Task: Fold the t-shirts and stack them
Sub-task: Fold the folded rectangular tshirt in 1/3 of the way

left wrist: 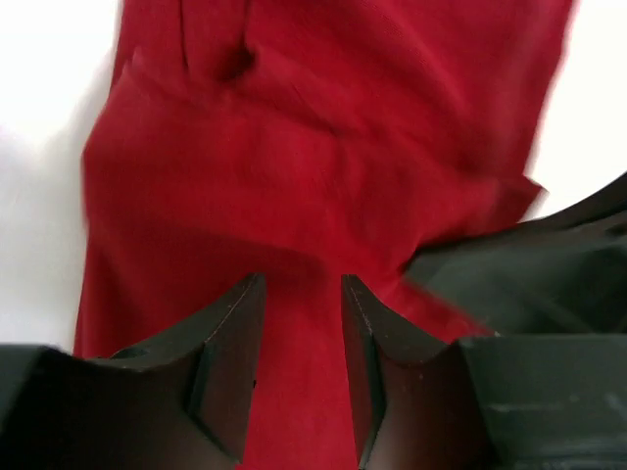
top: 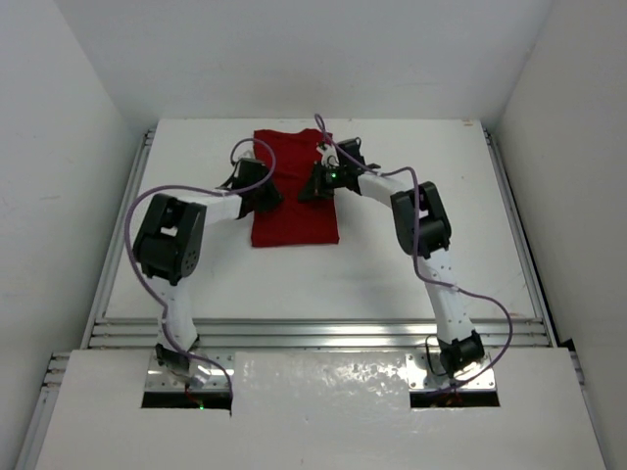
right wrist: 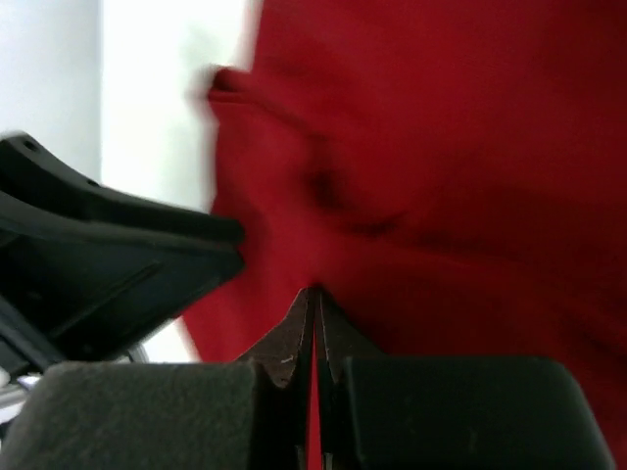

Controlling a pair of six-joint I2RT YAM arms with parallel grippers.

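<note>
The dark red t-shirt (top: 294, 220) lies as a folded rectangle on the far middle of the white table. My left gripper (top: 268, 195) hangs over its left edge. In the left wrist view its jaws (left wrist: 302, 284) stand open, with only the flat red cloth (left wrist: 294, 147) showing beneath the gap. My right gripper (top: 312, 188) is over the shirt's right half. In the right wrist view its fingertips (right wrist: 313, 291) are shut together, low over the red fabric (right wrist: 441, 147). I cannot tell whether any cloth is pinched between them.
The white table (top: 411, 264) is bounded by metal rails at the left, right and near edges, with white walls around it. The two grippers are close together: the right one's black body (left wrist: 549, 264) shows in the left wrist view, and the left one's (right wrist: 98, 255) in the right wrist view.
</note>
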